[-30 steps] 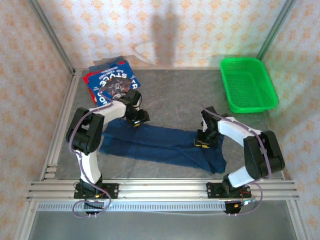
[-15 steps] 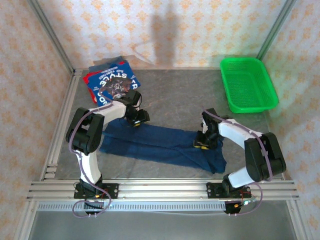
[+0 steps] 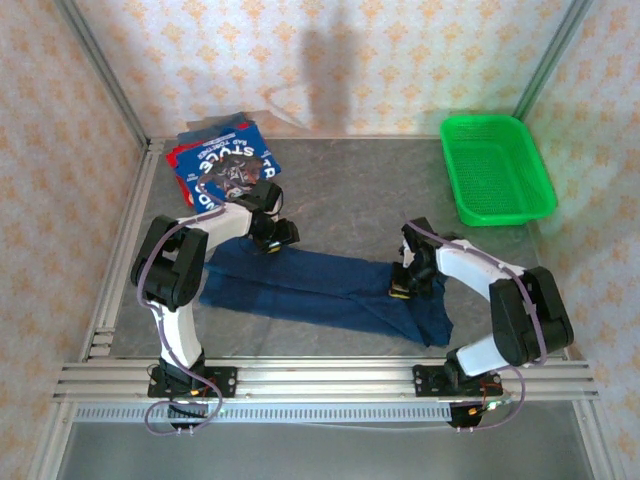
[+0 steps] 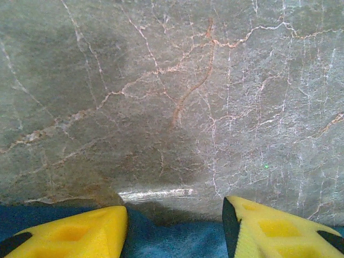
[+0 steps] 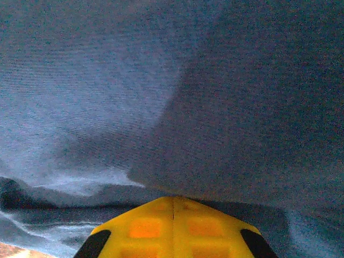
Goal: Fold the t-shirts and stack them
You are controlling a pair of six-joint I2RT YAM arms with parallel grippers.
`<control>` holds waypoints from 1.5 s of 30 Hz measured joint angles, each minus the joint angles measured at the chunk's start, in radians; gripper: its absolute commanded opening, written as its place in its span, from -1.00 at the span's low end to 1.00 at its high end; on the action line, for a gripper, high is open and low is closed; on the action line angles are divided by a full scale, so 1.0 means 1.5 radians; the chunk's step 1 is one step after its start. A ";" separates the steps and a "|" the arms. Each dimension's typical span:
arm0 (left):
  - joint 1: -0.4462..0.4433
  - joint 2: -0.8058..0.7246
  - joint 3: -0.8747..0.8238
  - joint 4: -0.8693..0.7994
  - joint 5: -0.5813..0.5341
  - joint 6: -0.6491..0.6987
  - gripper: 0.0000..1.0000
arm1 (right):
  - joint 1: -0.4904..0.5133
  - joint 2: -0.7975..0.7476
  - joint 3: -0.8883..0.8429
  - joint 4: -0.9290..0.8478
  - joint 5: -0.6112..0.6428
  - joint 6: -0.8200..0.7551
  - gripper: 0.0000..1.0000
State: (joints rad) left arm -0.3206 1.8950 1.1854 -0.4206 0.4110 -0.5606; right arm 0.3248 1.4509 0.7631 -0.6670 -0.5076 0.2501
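The dark navy t-shirt [image 3: 320, 290] lies as a long crumpled band across the near half of the table. My left gripper [image 3: 272, 238] is low at the shirt's far left edge. In the left wrist view the left gripper [image 4: 174, 236] is open, with the navy t-shirt's edge [image 4: 177, 242] between its yellow fingers [image 4: 70, 234]. My right gripper [image 3: 402, 286] rests on the shirt's right part. The right gripper [image 5: 173, 200] is shut, and a fold of the navy cloth [image 5: 242, 118] rises from its tips. Folded blue and red printed t-shirts [image 3: 225, 165] are stacked in the back left corner.
A green mesh basket [image 3: 497, 170] stands at the back right. Grey marbled tabletop [image 3: 350, 200] lies bare between the stack, the basket and the shirt. Metal frame rails [image 3: 320, 380] run along the near edge, and walls enclose the other sides.
My right gripper has just closed on the cloth. The left arm has not moved.
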 measured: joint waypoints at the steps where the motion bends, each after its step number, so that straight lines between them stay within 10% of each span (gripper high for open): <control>1: 0.000 -0.001 -0.002 0.003 0.000 0.000 0.04 | 0.000 -0.007 0.000 0.001 -0.005 0.000 -1.00; 18: 0.000 -0.005 -0.011 0.014 -0.002 0.000 0.04 | 0.095 -0.067 0.000 0.015 -0.122 0.026 -0.98; 30: 0.000 -0.007 -0.014 0.017 -0.002 0.003 0.04 | 0.131 -0.124 -0.026 0.029 -0.155 0.088 -0.33; 45: 0.000 -0.007 -0.014 0.017 -0.002 0.006 0.04 | 0.108 -0.061 -0.022 0.004 0.035 0.168 -0.36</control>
State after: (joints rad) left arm -0.3206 1.8847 1.1641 -0.3954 0.4076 -0.5522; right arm 0.4873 1.3602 0.7300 -0.6617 -0.4553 0.5022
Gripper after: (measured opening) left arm 0.520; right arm 0.328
